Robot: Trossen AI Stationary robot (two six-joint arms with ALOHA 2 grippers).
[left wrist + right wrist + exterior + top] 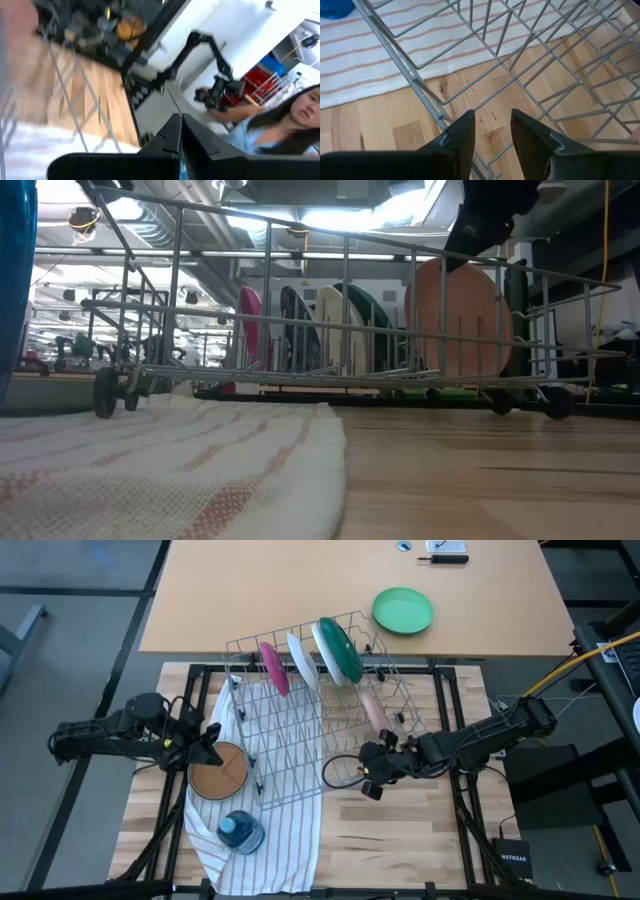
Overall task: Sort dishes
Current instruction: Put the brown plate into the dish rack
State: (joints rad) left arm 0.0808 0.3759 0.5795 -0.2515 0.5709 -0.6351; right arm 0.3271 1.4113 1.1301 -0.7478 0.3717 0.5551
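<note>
brown plate (219, 770): I see it flat on the striped towel (285, 835), just outside the wire rack (320, 720) at its near-left corner
left gripper (212, 745): high above the brown plate's far rim, fingers closed together; the rim is not between them
bearing: plate lies just nearer than my left fingertips; right gripper (372, 778) waits open at the rack's near-right edge, well apart
axis: round disc, no long axis; I judge the grip must be by the rim
look: matte brown, faint divider lines
racked: magenta (273, 668), white (302, 660), green-backed (338, 648) plates on edge; pale pink plate (371, 708) beside them
</note>
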